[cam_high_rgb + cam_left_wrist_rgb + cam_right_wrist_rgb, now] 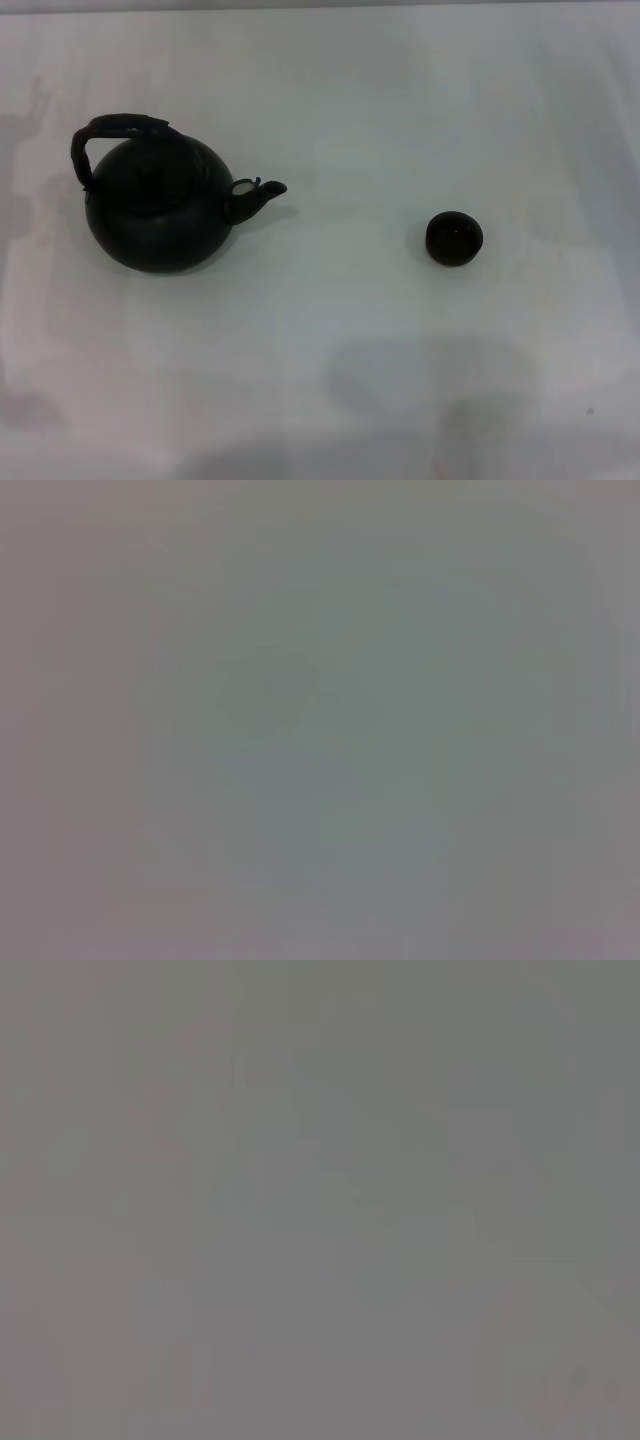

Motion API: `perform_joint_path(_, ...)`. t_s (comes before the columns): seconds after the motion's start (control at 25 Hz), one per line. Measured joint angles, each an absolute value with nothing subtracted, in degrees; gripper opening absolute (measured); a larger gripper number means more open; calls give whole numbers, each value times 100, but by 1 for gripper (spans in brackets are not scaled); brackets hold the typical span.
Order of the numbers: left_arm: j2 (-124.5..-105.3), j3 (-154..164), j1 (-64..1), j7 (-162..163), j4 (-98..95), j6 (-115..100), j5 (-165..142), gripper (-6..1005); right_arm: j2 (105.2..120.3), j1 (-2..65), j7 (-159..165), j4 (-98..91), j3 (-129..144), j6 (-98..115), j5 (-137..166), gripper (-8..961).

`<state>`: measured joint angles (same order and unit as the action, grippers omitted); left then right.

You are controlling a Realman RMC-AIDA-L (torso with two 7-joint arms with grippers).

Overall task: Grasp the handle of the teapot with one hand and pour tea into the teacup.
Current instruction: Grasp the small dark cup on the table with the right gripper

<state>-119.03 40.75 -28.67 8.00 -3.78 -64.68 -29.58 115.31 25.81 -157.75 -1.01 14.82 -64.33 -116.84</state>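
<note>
Over teapot point(160, 212), handle point(118, 128) in plain view.

The head view is bright and washed out, the white table point(330, 330) nearly glaring. Soft, broad grey shadows lie along its near edge and left side. The teapot point(155, 205) and teacup point(454, 238) look slightly soft-edged, with faint shadows. Both wrist views show only featureless grey blur.

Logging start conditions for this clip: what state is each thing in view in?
Matte black round-bellied teapot: upright on the white table, lid on, spout toward the cup.
Dark arched handle: raised over the pot, ungrasped.
Tiny dark brown handleless teacup: upright, apart from the pot; contents cannot be told.
Grippers: neither is in view.
</note>
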Motion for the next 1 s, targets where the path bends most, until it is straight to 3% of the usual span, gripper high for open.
perform_joint_path(1.0, -11961, 4087, -2802, 1337, 261, -7090, -2784, 879, 11496, 2366, -15812, -627, 2912, -5981, -11615, 845)
